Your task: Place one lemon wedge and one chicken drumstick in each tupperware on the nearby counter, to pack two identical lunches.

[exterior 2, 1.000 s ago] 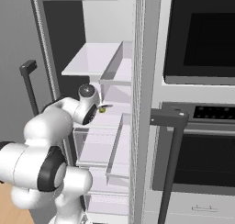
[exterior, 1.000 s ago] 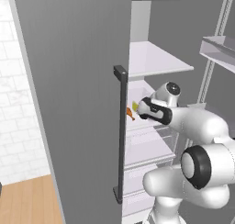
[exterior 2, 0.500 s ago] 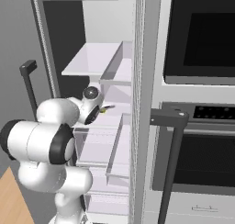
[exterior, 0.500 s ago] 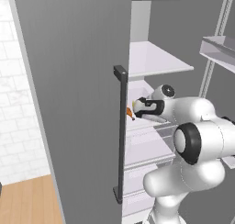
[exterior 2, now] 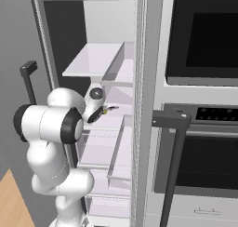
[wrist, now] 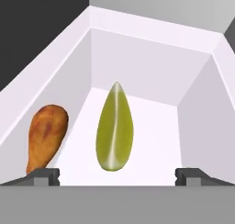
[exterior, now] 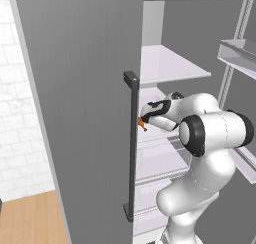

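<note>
Where the hand view looks into a white bin [wrist: 151,53] with sloping walls, a lemon wedge [wrist: 114,127] is seen lying on the pale floor, its pointed end turned toward the far wall. Just beside it, on that view's left and apart from it, a browned chicken drumstick [wrist: 46,137] is laid against the foot of the side wall. Neither piece is touched by the hand [wrist: 117,175], whose two dark fingertips [wrist: 43,175] are spread wide at the bottom of the view, with the wedge seen between them; nothing is held.

From the left base view, the hand [exterior: 145,117] is seen reaching into an open fridge at the level of a middle shelf, where a small orange-brown bit of the drumstick [exterior: 141,123] is glimpsed just beneath it. A white shelf [exterior: 170,65] is set above that level. The grey fridge door [exterior: 75,103] with its dark bar handle [exterior: 131,148] stands open on the left.

In the right base view, a built-in oven [exterior 2: 204,40] is set beside the fridge, with a dark handle [exterior 2: 172,123] below it.
</note>
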You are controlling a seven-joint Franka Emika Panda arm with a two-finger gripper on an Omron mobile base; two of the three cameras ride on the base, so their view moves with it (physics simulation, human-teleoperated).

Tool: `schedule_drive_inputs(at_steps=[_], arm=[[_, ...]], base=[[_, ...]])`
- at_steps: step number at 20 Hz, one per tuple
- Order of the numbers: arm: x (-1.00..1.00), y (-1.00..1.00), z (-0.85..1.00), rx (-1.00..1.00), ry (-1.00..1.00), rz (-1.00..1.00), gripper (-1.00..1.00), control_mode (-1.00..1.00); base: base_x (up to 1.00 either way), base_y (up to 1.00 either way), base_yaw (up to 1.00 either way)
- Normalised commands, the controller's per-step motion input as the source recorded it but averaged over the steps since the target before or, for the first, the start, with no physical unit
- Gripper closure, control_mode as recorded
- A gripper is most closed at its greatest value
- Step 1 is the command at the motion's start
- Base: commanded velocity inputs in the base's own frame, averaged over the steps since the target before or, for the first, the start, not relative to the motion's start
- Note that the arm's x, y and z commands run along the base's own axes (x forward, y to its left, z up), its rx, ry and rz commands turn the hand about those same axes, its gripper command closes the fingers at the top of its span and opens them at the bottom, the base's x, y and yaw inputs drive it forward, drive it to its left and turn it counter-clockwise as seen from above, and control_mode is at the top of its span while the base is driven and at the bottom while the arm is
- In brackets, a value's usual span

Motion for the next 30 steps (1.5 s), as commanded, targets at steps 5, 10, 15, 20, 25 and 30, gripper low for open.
schedule_drive_inputs(at_steps=[5,10,15,20,25,30], arm=[[0.28,0.0,-0.32,0.0,0.03,0.0,-1.0,-1.0],[0.3,0.0,-0.34,0.0,0.04,0.0,-1.0,-1.0],[0.36,0.0,-0.34,0.0,0.02,0.0,-1.0,-1.0],[0.36,0.01,-0.17,0.0,0.0,0.0,-1.0,-1.0],[-0.03,0.12,0.14,0.0,-0.07,0.01,-1.0,-1.0],[-0.37,0.01,0.52,0.0,-0.21,0.09,-1.0,-1.0]], base=[[0.0,0.0,0.0],[0.0,0.0,0.0],[0.0,0.0,0.0],[0.0,0.0,0.0],[0.0,0.0,0.0],[0.0,0.0,0.0]])
